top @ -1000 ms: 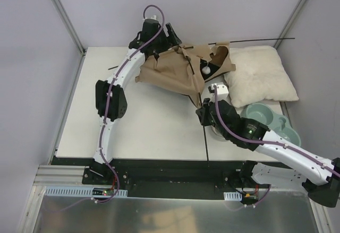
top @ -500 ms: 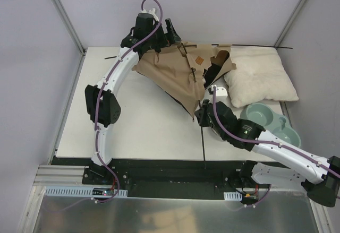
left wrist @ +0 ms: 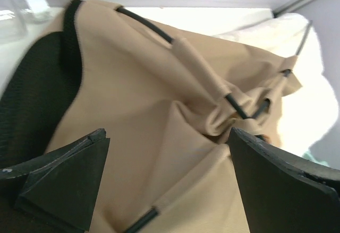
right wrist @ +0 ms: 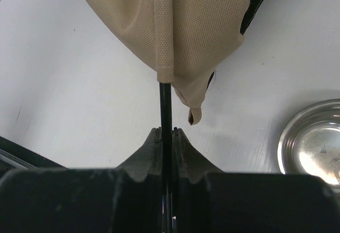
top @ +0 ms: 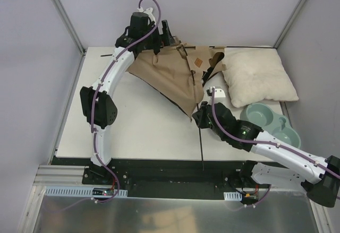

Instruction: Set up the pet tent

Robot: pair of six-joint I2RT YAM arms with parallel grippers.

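Table point(top: 143, 132), white: carried everything else; seen from above with both arm bases at its near edge.

Left arm point(top: 103, 100): reached up the left side to the far edge; right arm point(top: 276, 149): stretched from the near right corner toward the middle.

Pet tent point(top: 170, 76), tan fabric: lay slumped and creased on the far middle of the table, not standing; narrowed to a point at its near corner; showed dark edging point(left wrist: 32, 100) along one side in the left wrist view.

Pillow point(top: 258, 79), off-white: lay at the far right, just beside the tent's right edge; touching or not, could not be told.

Double bowl point(top: 271, 122), pale green: sat just on the near side of the pillow, partly hidden by the right arm.

Left gripper point(left wrist: 169, 161): hung at the tent's far left edge with jaws spread wide — fabric in view between the fingers point(left wrist: 69, 174), nothing clamped.

Right gripper point(right wrist: 166, 135): pinched the pole point(right wrist: 166, 103) just below the tent's near corner — jaws all but closed round it.

Pole, thin and black: came out of a fabric sleeve point(right wrist: 163, 31) at that corner; ran on toward the table's near edge.

Label point(top: 198, 61), small and brown: sat on the fabric toward the far right.
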